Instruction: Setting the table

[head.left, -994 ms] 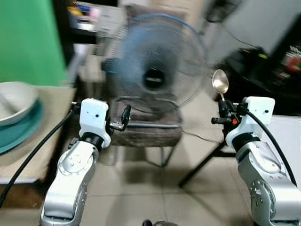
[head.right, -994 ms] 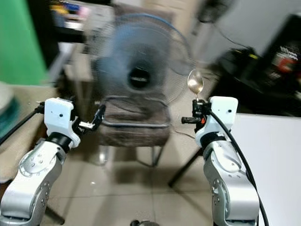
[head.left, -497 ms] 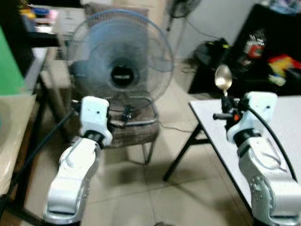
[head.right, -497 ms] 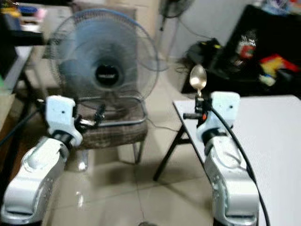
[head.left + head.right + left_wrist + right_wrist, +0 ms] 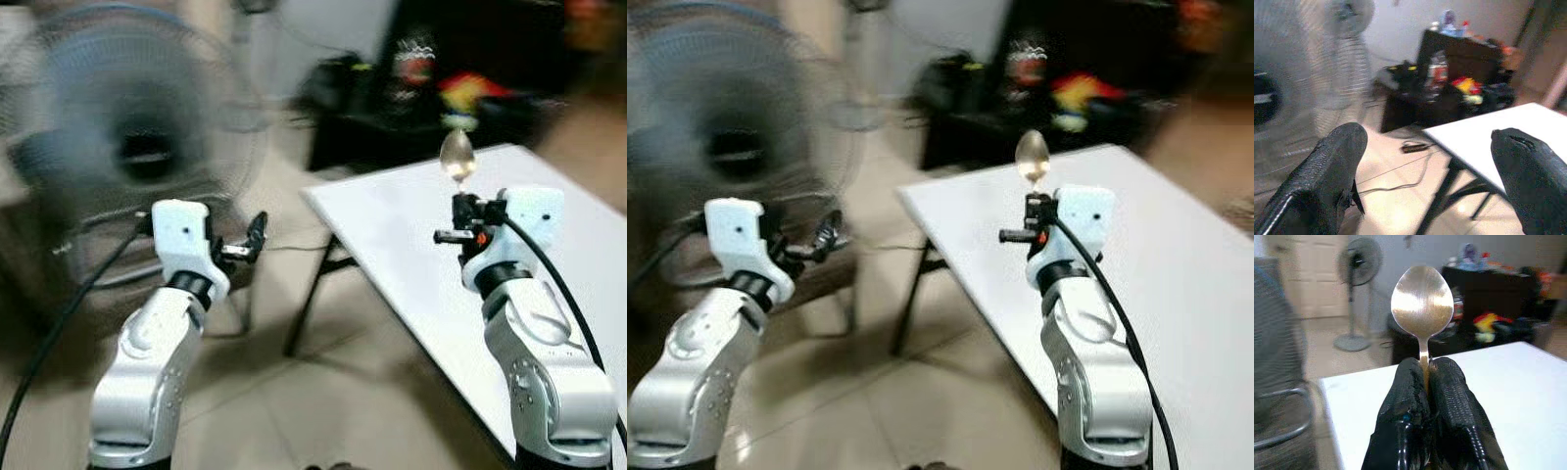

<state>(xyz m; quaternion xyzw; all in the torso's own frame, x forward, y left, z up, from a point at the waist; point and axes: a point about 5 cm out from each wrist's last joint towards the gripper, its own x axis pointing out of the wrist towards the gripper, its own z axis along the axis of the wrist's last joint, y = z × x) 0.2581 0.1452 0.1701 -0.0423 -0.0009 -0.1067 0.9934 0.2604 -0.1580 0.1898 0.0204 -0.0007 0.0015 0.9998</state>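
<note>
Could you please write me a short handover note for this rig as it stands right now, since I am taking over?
Right hand: shut on the spoon, held upright with its bowl up, raised in front of the white table.
Left hand: open, holding nothing, raised in front of the fan.
Done: spoon picked up and brought to the near corner of the table.
Left: set the spoon down on the table. The head views are blurred, so check the table top once the picture settles.

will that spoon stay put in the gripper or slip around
The spoon looks like thin polished metal: likely stiff and light but slick. The right gripper pinches only its narrow neck, bowl up, so it might pivot or slide.
</note>
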